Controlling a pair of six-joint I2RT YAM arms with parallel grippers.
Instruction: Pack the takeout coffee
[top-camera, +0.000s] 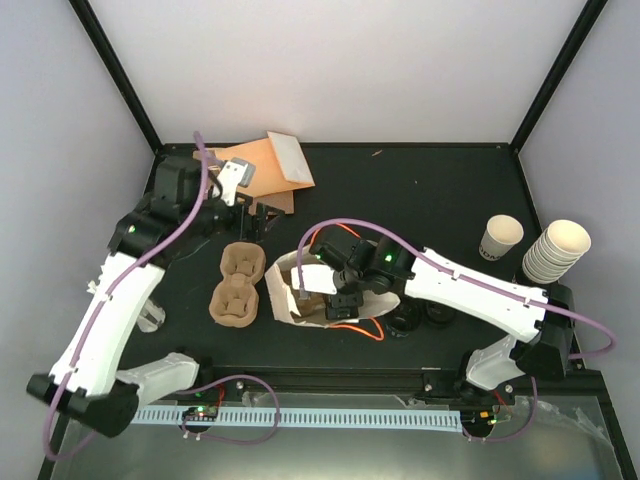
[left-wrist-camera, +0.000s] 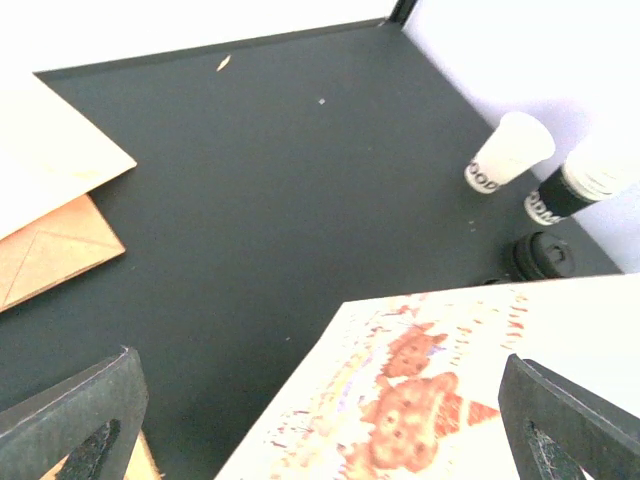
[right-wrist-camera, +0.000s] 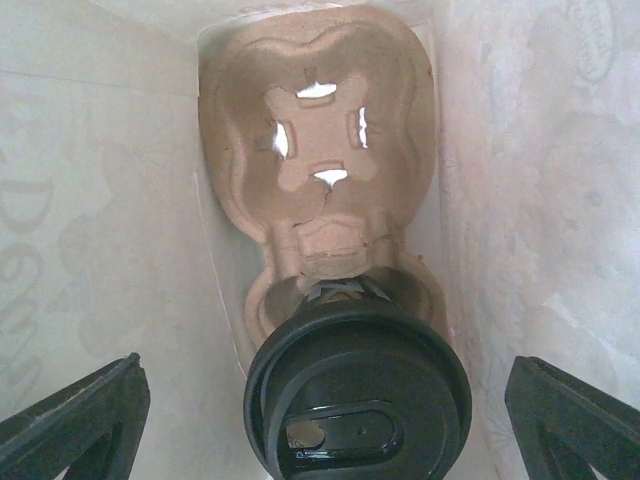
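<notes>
Lidded cup (right-wrist-camera: 358, 395) sits in the carrier (right-wrist-camera: 330, 225) inside the bag (right-wrist-camera: 90, 200). My right end effector (right-wrist-camera: 322, 420) is spread, so I'd withdraw straight out.

1. Stack of nested cream cups (top-camera: 557, 250): is standing upright at the right edge of the dark table (top-camera: 430, 190).
2. Flat brown paper bags (top-camera: 272, 170): are lying overlapped at the back left.
3. Moulded pulp carrier (top-camera: 236, 285): is lying loose, left of centre.
4. White printed paper bag (top-camera: 285, 300): is sitting open at centre, just right of that carrier; a second pulp carrier (right-wrist-camera: 320, 150) is resting inside it.
5. Black round items (top-camera: 432, 316), probably lids: are sitting right of the bag.
</notes>
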